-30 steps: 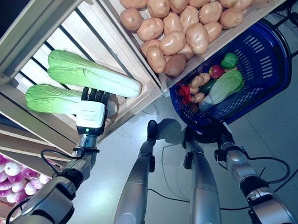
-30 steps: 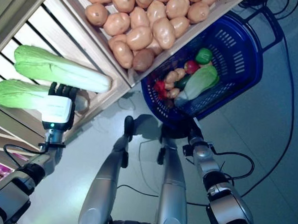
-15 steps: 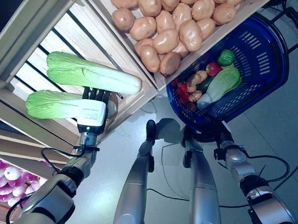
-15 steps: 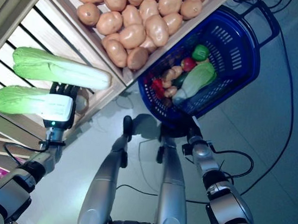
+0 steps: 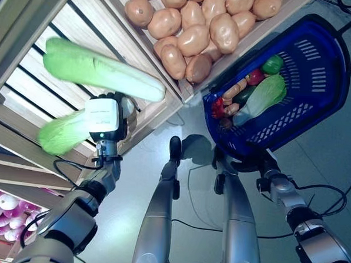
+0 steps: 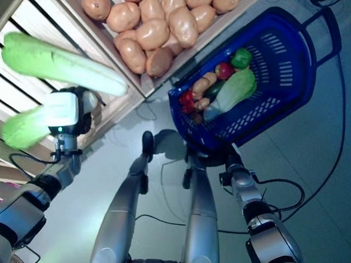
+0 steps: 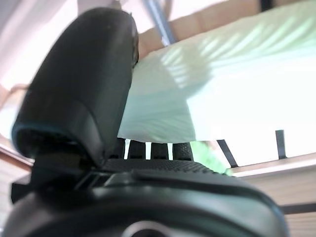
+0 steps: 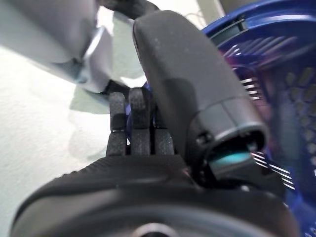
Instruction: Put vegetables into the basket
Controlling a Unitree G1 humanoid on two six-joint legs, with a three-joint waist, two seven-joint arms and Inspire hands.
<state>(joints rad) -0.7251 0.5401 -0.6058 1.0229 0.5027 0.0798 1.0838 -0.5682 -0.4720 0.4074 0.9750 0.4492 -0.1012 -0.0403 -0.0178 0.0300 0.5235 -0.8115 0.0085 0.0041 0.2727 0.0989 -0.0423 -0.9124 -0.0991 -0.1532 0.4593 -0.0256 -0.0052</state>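
My left hand (image 5: 104,119) is shut on the white stalk end of a long green-and-white cabbage (image 5: 60,134), which tilts out over the front edge of the wooden crate (image 5: 25,79). In the left wrist view the pale stalk (image 7: 207,94) sits between the thumb and fingers. A second cabbage (image 5: 102,71) lies in the crate just above the hand. The blue basket (image 5: 324,110) stands on the floor to the right and holds a cabbage (image 5: 262,98), a green pepper (image 5: 273,64) and small red and orange vegetables. My right hand (image 5: 262,164) is open just below the basket's near rim.
The wooden stand (image 5: 165,110) fills the upper left, with its corner jutting close to the basket. A crate of potatoes (image 5: 192,32) sits next to the basket's rim. Grey floor (image 5: 332,169) lies to the right of the basket.
My left hand has gripped and tilted the lower cabbage; its leafy end has swung down and out over the crate's front edge. The camera has shifted a little. The right hand has stayed by the basket.
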